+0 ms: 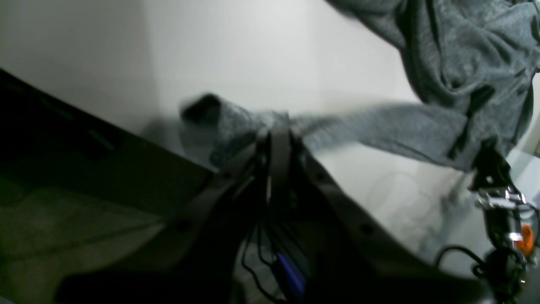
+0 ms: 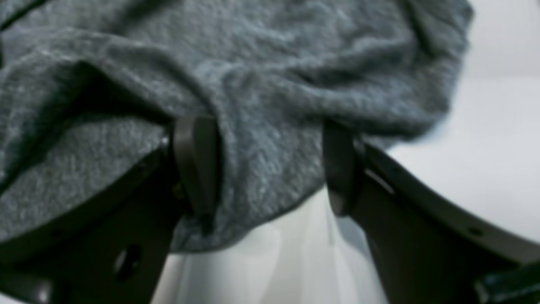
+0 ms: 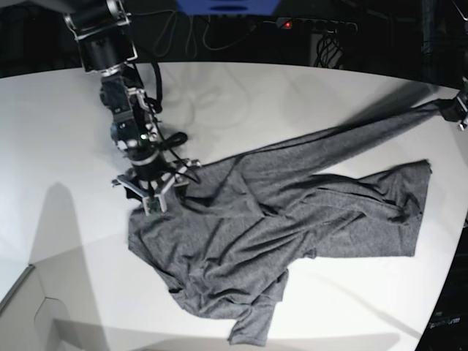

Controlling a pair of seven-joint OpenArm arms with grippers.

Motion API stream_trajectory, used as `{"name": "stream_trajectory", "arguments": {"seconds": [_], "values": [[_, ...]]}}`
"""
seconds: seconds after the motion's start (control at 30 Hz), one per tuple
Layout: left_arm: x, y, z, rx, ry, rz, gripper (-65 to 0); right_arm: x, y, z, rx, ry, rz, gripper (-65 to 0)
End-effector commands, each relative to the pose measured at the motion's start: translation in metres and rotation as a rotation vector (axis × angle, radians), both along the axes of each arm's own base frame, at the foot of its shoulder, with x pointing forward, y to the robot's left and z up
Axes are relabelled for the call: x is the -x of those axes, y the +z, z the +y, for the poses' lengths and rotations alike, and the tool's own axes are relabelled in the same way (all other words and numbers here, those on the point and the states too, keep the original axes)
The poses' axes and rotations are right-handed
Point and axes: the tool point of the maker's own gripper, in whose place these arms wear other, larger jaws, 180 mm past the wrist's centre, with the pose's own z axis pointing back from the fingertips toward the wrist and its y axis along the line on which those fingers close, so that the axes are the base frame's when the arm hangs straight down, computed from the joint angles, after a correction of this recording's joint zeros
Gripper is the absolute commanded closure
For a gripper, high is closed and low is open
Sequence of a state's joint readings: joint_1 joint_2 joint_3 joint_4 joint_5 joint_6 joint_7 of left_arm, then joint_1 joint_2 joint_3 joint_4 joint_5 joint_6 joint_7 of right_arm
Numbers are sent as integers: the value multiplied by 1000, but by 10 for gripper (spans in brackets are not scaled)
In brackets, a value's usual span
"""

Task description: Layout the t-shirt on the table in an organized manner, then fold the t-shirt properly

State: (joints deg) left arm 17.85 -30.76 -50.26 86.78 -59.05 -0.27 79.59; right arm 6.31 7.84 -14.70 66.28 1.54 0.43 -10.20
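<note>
Rumpled charcoal t-shirt [image 3: 278, 219] sprawls across the white table [image 3: 66, 183] toward its right edge, layout unfinished and folding not begun; left gripper [image 1: 276, 135] is clamped on a stretched corner, right gripper [image 2: 270, 164] gapes wide over a hem, holding nothing; wrist views blurred.

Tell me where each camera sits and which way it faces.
Left wrist: on the left arm, looking past the shut left gripper pinching the t-shirt; right arm far off.
Right wrist: behind the open right gripper straddling the shirt's hem over the table.
Base: high above, looking down; right arm plain, left gripper at the right edge.
Shared: the shirt.
</note>
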Motion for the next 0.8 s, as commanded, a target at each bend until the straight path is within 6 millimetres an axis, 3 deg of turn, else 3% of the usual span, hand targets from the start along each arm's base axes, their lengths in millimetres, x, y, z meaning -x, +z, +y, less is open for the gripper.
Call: {"name": "stream_trajectory", "arguments": {"seconds": [0.0,0.17,0.4,0.77], "values": [[0,9,5,-13,-10,-6,-1,16,-17,-17,60,-14,87,-382],[18,0,5,-12,-9,43,-1,37,-15,-33,96,-1,82,-381],[21,-10,-8,32,8,40,-1,52,-9,-35,104,15,70,-381],[-35,14,-6,52,29,-109,-1,67,-33,-54,144,4,143,-381]]}}
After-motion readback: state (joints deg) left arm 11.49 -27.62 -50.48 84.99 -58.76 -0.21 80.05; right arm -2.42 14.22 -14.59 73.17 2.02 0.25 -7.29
